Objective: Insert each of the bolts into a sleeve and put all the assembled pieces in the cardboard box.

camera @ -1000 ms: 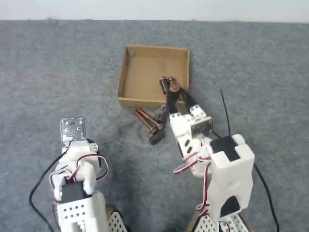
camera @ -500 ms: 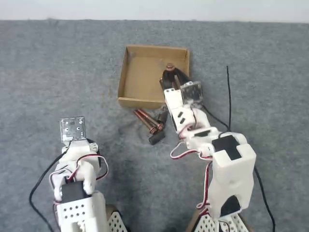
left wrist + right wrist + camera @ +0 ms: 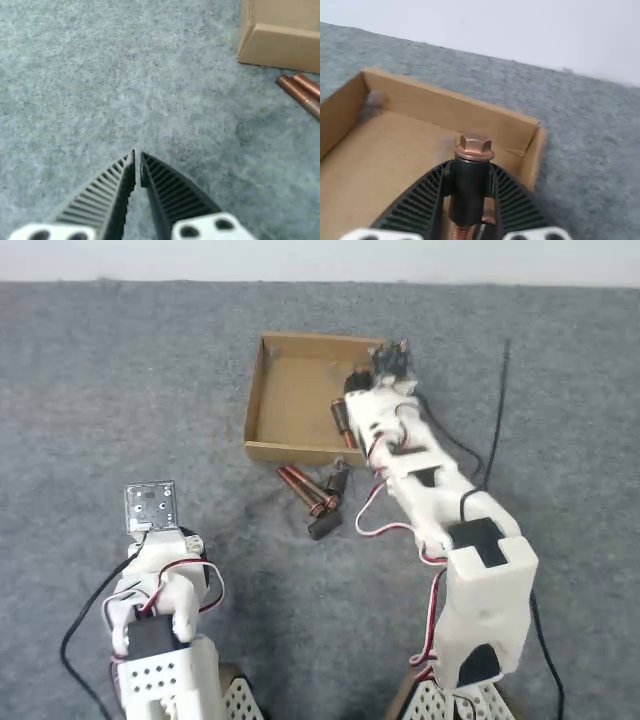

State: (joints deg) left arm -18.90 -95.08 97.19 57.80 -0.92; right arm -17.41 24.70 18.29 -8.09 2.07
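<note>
Two loose copper-coloured bolts lie side by side on the grey felt-covered desk, just in front of the near wall of the brown cardboard box. Two black cylindrical sleeves lie beside them, one at their nearer ends and the other closer to the box. Two assembled pieces lie inside the box by its right wall. The right arm stretches forward over the box's near right corner. The right gripper clamps a third bolt-and-sleeve piece over the box floor, its hex head protruding past the fingertips. The left arm sits folded back. The left gripper points at the felt, jaws almost touching with nothing between them.
</note>
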